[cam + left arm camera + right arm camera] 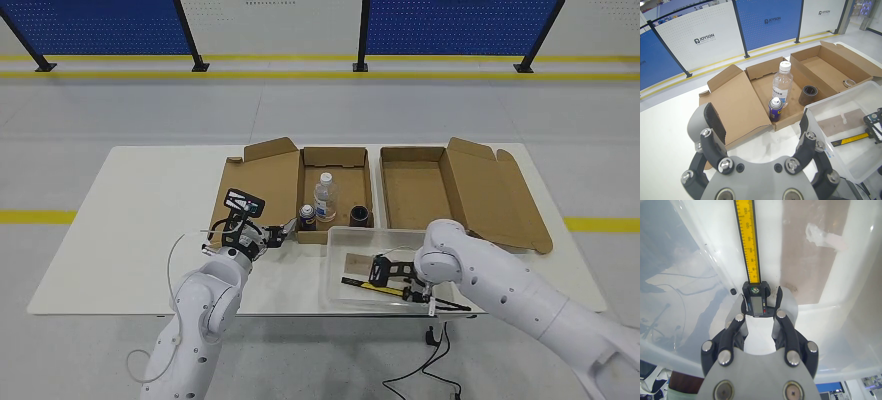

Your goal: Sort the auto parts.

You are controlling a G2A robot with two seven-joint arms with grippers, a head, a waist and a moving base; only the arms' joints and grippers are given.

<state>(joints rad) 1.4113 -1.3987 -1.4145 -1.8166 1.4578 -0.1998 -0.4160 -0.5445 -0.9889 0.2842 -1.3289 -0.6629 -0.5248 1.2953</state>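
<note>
A digital caliper (pixel 755 302) with a yellow scale lies in the clear plastic bin (pixel 340 234) at the table's front edge. My right gripper (pixel 760 303) is down in the bin, closing around the caliper's black display head; in the top view it is my right gripper (pixel 414 289). My left gripper (pixel 761 125) hovers open and holding nothing above the table, just in front of the left cardboard box (pixel 738 106). That box holds a clear bottle (pixel 783 85), a blue spray can (pixel 775 110) and a black cylindrical bearing (pixel 807 94). A metal ring (pixel 849 82) lies in the right box (pixel 821 64).
Both boxes stand open with flaps spread, the right box (pixel 415 190) beside the left box (pixel 335 185). A small clear plastic piece (pixel 824 240) and a brown sheet lie on the bin floor. The white table (pixel 130 230) is bare to the left.
</note>
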